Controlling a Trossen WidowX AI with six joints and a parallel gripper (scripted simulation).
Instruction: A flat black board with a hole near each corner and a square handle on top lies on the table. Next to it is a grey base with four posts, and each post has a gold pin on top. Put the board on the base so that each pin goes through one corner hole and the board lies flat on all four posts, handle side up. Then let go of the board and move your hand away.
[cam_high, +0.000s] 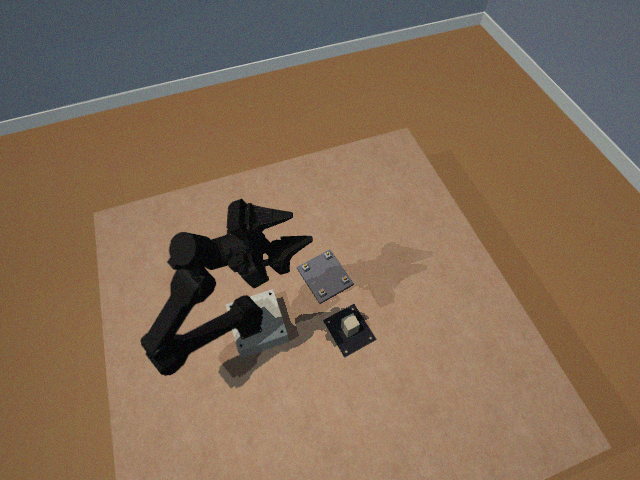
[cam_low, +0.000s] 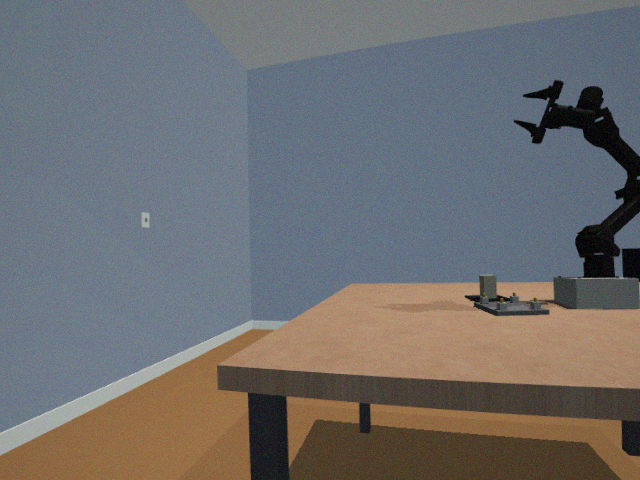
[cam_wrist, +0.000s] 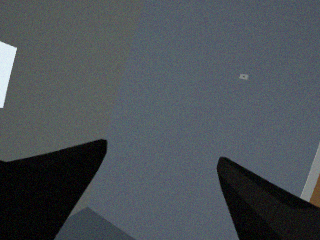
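Presently, gripper: the black two-fingered gripper (cam_high: 302, 226) (cam_low: 519, 108) (cam_wrist: 162, 154) is spread wide with nothing between its fingers, high over the surface (cam_high: 413, 387) (cam_low: 387, 341) and reaching out roughly level, towards about 2 or 3 o'clock in the top view.
Grey base: the flat square grey base (cam_high: 325, 279) (cam_low: 519, 308) sits on the surface at about 5 o'clock from the fingertips in the top view, its four short grey posts upright and each topped with a small gold pin (cam_high: 327, 253) (cam_low: 535, 299).
Black board: the thin square black board (cam_high: 361, 341) (cam_low: 471, 297) lies flat at about 5 o'clock from the base, near it but apart, its corner holes unfilled by pins.
Handle: the pale beige squared block handle (cam_high: 350, 325) (cam_low: 487, 286) stands upright from the board's middle, so the right side is already up.
Arm mount: the pale grey box-shaped mount (cam_high: 271, 299) (cam_low: 594, 293) lies at about 9 o'clock from the board.
Step in hand: the approach, I judge; grasping, seating and release are all to come.
Next move: swing towards the handle, point the fingers down, straddle the block and close. After lifting, the board should travel towards 11 o'clock, with its corners matched to the pins before lowering.
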